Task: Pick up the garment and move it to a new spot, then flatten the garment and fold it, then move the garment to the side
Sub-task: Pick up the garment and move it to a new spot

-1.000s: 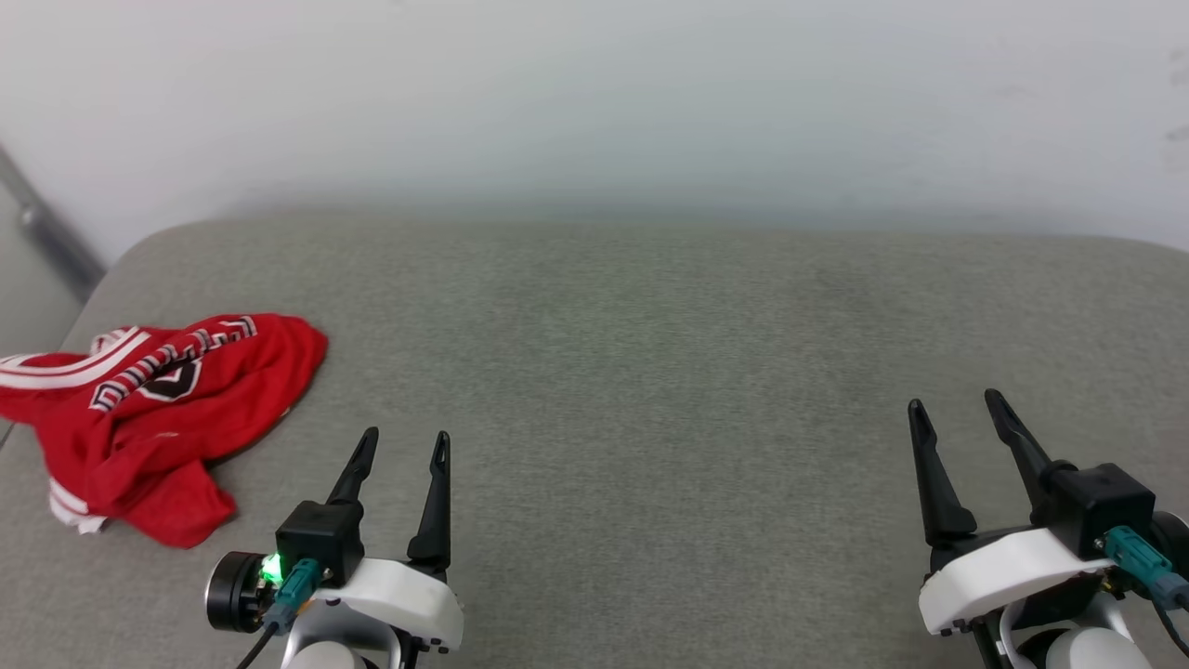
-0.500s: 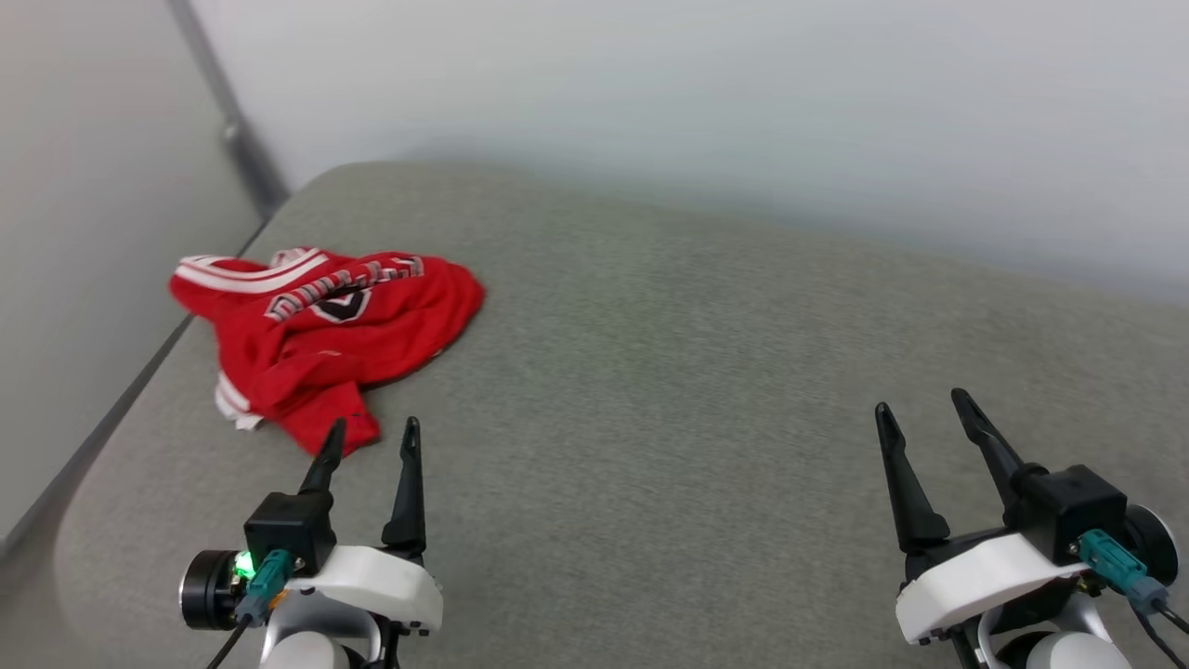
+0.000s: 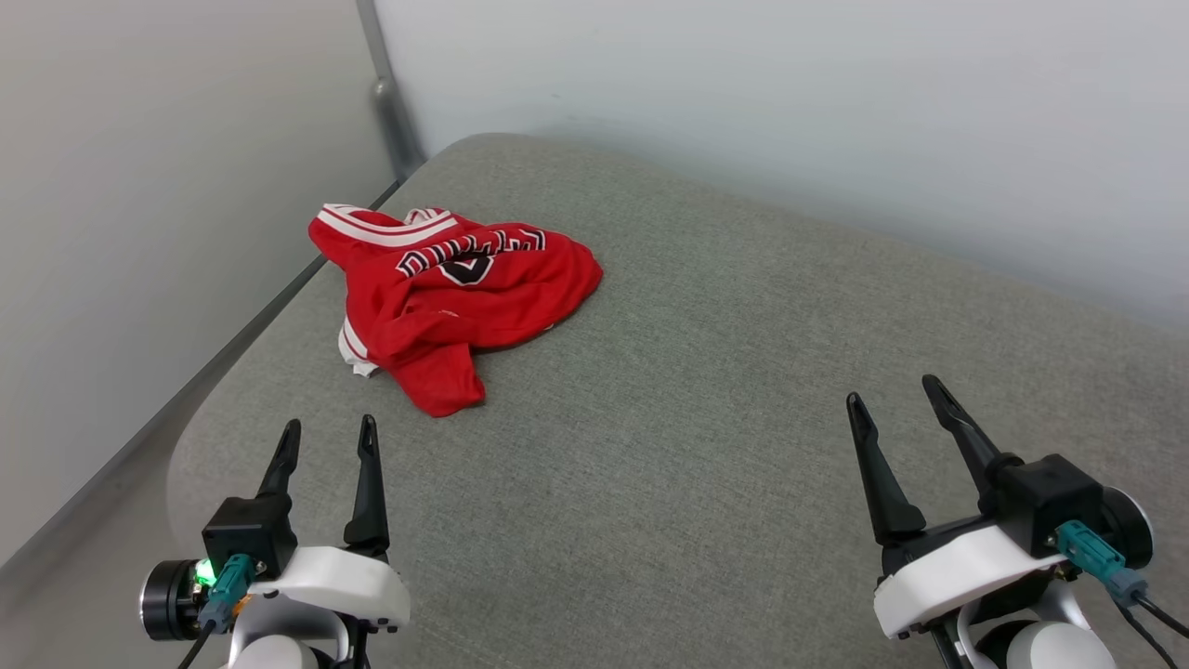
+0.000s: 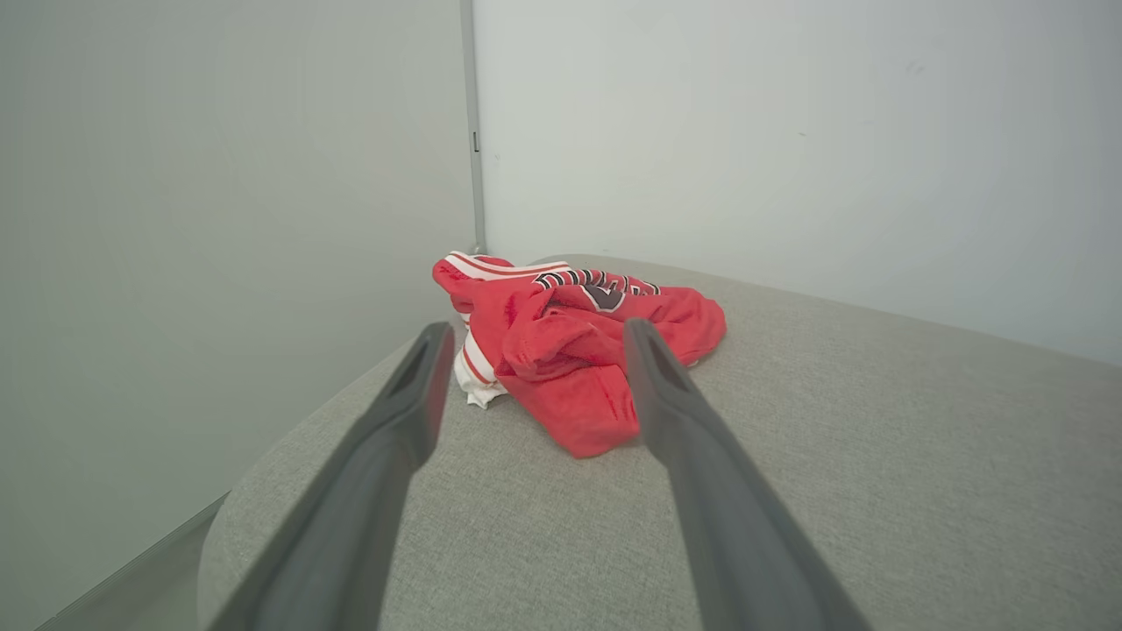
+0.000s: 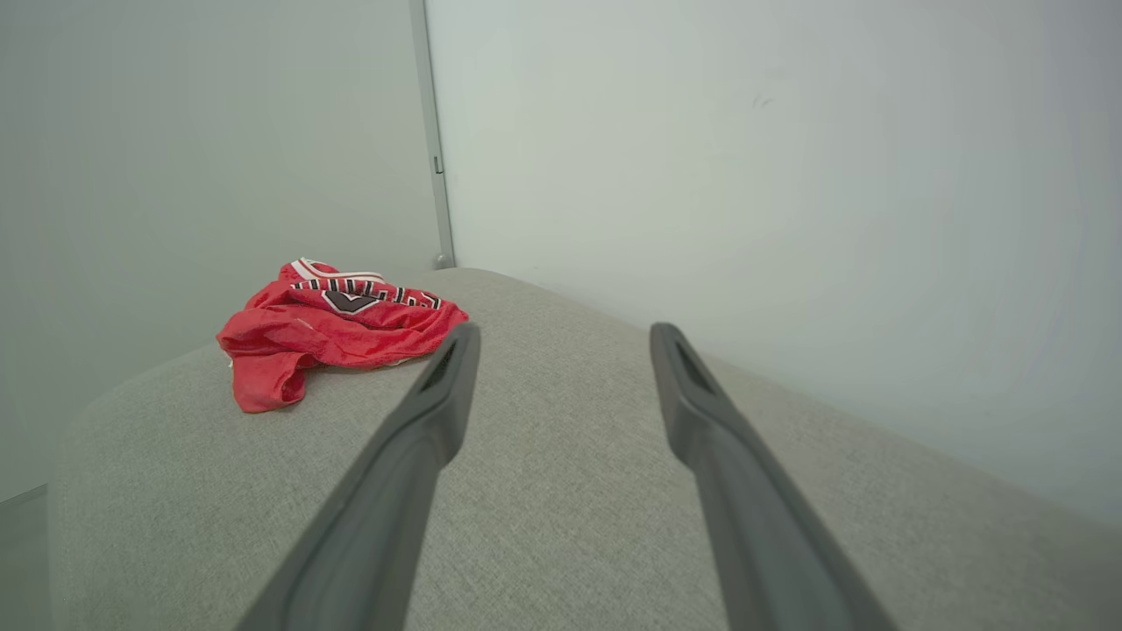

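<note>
head view: the garment [image 3: 455, 302], red with white striped trim and black lettering, lies crumpled on the grey upholstered surface [image 3: 706, 372], toward its far left corner near the metal post [image 3: 390, 102] where the two walls meet. left gripper [image 3: 331, 425] at lower left, fingers spread wide, nothing between them, near the garment's closest fold but apart from it. right gripper [image 3: 892, 391] at lower right, also spread wide and empty, well apart from the garment.

left wrist view: left gripper [image 4: 535, 331] points at the garment [image 4: 561, 368], which sits framed between the two fingers, untouched, on the grey surface [image 4: 877, 456].

right wrist view: right gripper [image 5: 565, 331] wide apart over bare grey surface [image 5: 561, 491]; the garment [image 5: 337, 329] lies off to the left of the fingers, by the corner.
</note>
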